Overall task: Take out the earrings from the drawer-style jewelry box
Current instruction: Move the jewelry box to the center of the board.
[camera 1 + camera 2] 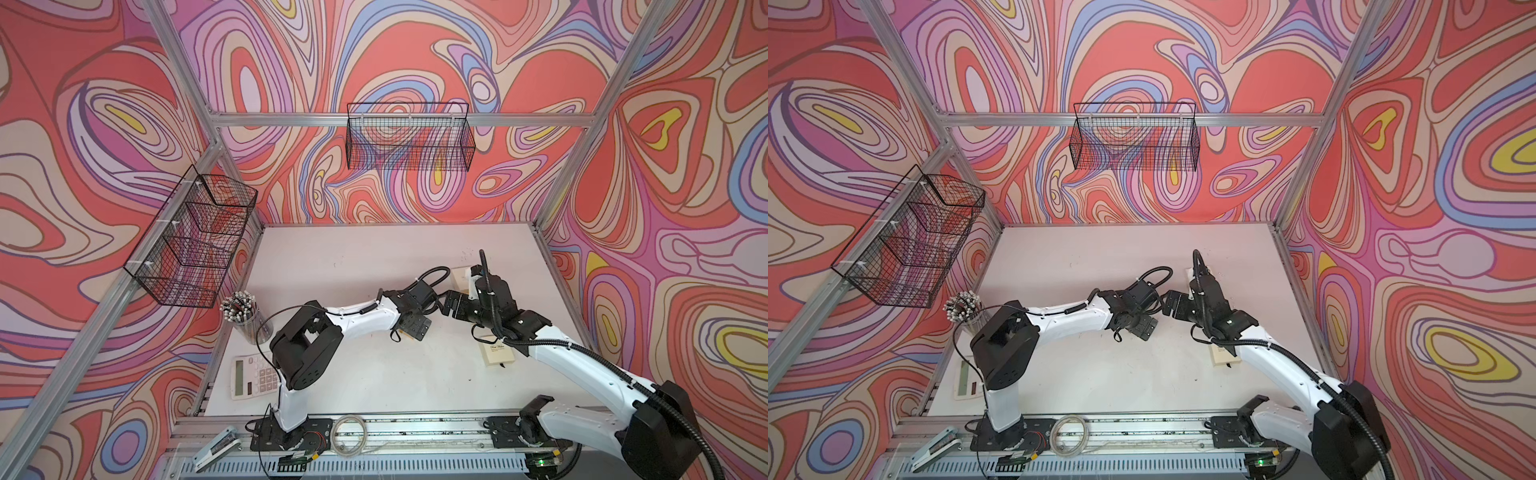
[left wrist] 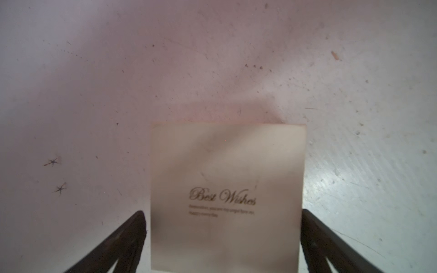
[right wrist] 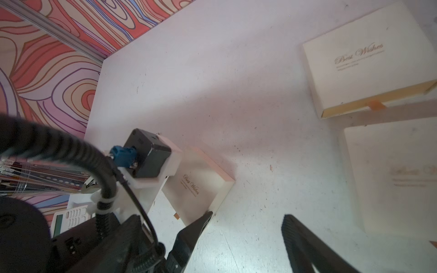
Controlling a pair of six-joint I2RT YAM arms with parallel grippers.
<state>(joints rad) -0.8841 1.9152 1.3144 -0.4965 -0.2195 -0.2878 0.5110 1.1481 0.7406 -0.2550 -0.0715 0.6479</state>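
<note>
Box point(image 2: 227, 177) between spread left jaws runs off frame, contents hidden.

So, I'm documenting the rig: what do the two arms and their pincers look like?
Both the left arm and right arm have white shells with black joint housings. A black corrugated hose runs along the right arm. The left pincer and right pincer have slim dark tapering fingers.
</note>
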